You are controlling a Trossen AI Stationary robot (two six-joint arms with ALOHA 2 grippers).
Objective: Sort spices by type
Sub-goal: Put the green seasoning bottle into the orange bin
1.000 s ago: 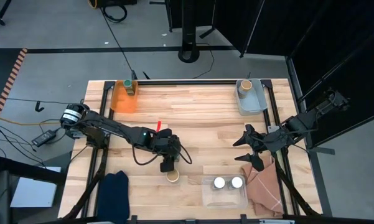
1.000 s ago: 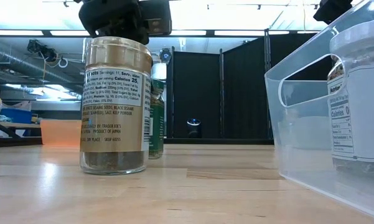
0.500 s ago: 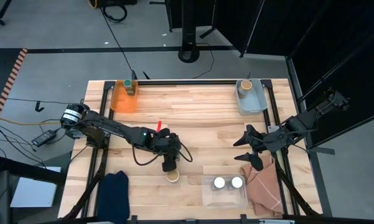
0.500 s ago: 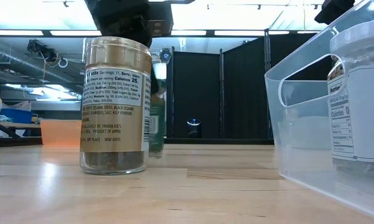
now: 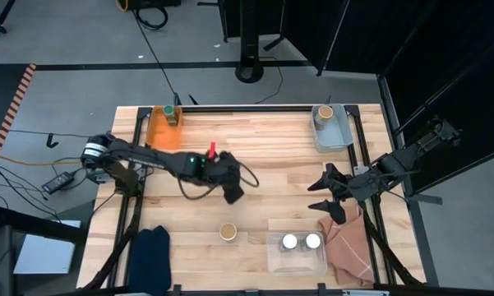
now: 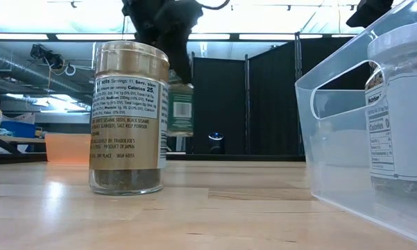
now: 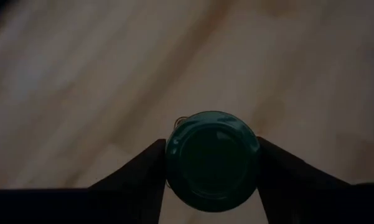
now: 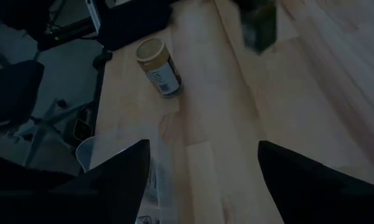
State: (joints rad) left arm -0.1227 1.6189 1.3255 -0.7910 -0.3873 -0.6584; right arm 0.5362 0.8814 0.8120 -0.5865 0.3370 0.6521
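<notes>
Green-lidded jar (image 7: 212, 158) — now airborne in left pincer (image 5: 233, 192)

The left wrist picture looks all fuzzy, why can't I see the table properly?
In the left wrist view the wooden table is a soft, dim smear, while the green-lidded jar between the left claw fingers stays fairly clear. The right wrist view is dark too. In the low view, bright ceiling lights glare behind the tan-lidded jar.

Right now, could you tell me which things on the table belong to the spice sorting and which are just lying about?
Belong to the job:
- green-lidded jar held by the left gripper
- tan-lidded jar
- two white-lidded jars in the clear bin
- orange bin
- grey bin

Just lying about:
- dark blue cloth
- pink cloth
</notes>
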